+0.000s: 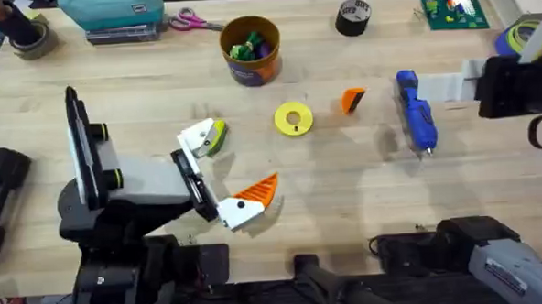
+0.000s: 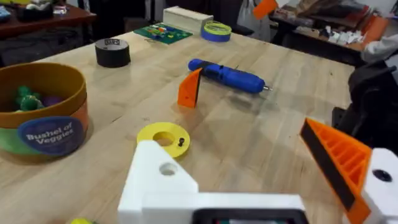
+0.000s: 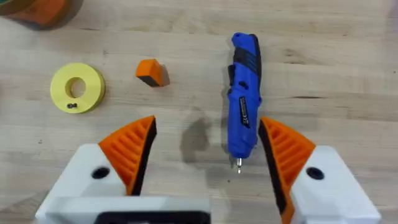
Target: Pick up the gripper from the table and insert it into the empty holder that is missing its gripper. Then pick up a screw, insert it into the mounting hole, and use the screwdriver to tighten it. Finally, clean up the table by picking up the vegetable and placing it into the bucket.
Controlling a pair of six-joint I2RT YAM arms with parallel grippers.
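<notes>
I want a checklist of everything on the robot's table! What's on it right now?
Surface: wooden table, bare in the middle.
Job's things: loose orange tip and blue screwdriver lying apart; toy corn beside the left gripper; bucket upright, toys inside; yellow disc.
Clutter: black tape roll, scissors.
Grippers: left gripper open, one white mount bare; right gripper open above the screwdriver.
Cables: black ones at the right arm and the table's front edge.
Surroundings: another cluttered table behind.

Bucket (image 2: 42, 112): dark blue oval label, white lettering "Bushel of Veggies". Black tape roll (image 2: 112, 52): small white label on top, print illegible. Screwdriver (image 3: 243, 102): marking on barrel, unreadable.
</notes>
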